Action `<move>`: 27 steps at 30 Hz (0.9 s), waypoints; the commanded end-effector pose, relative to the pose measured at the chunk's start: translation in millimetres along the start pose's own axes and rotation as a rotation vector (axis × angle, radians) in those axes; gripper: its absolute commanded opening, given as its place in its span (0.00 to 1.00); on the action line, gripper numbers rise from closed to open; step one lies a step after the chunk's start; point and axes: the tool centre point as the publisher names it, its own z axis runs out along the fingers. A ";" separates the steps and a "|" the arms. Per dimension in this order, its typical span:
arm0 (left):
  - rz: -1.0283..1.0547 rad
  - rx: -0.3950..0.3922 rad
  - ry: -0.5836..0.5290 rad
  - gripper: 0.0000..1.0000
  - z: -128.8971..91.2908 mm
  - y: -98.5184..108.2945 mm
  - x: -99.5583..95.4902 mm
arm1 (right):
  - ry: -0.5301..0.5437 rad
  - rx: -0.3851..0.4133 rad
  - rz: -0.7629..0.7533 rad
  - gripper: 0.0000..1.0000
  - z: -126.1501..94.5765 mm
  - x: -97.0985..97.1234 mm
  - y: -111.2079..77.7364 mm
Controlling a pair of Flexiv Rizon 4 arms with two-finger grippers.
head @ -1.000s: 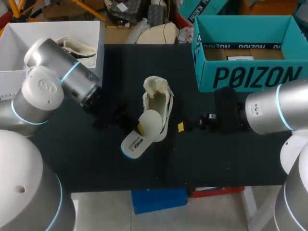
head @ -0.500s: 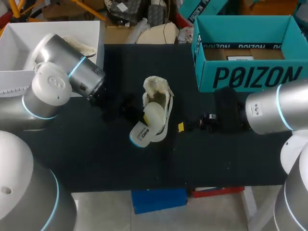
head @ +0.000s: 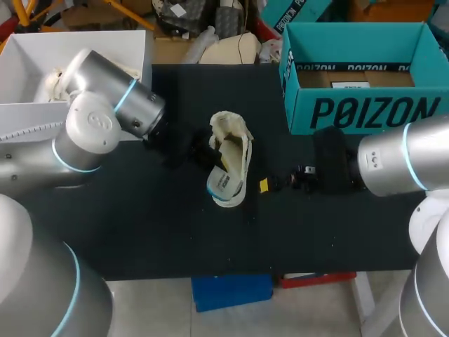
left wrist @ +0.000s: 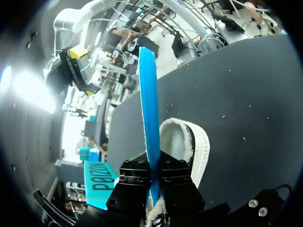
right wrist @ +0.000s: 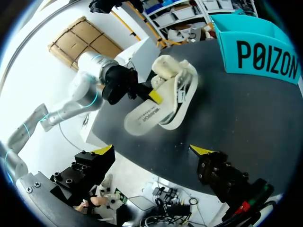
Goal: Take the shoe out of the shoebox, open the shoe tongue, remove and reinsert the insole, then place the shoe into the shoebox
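A cream sneaker [head: 235, 144] lies on the black table [head: 140, 232], toe toward the far side. Its insole [head: 224, 185], pale on top and blue beneath, stands tilted over the heel opening. My left gripper [head: 205, 152] is shut on the insole's edge; in the left wrist view the insole [left wrist: 148, 94] rises edge-on from between the closed fingers, with the sneaker [left wrist: 189, 144] just below. My right gripper [head: 269, 184] hangs open just right of the shoe, holding nothing. From the right wrist view, my right gripper [right wrist: 152, 151] faces the sneaker [right wrist: 179, 87] and insole [right wrist: 146, 117].
The teal shoebox [head: 365, 112] stands open at the far right corner. A white box [head: 28, 56] holding another shoe sits at the far left, partly behind my left arm. A teal box wall [right wrist: 265, 54] shows beside the shoe in the right wrist view.
My left gripper has carried the insole to the right and away from the table's front, from beside the heel to over the shoe's opening. The right arm has not moved.
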 end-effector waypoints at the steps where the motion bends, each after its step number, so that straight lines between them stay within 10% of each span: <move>1: -0.004 0.005 0.000 0.43 6.4 8.3 -2.3 | -0.002 0.000 0.001 1.00 1.1 0.8 0.1; 6: 0.001 0.001 0.007 0.57 0.2 4.2 -3.0 | -0.002 0.000 0.001 1.00 1.1 0.8 0.1; 27: 0.048 0.043 0.073 0.51 -12.3 -49.0 5.5 | -0.002 0.000 0.001 1.00 1.1 0.8 0.1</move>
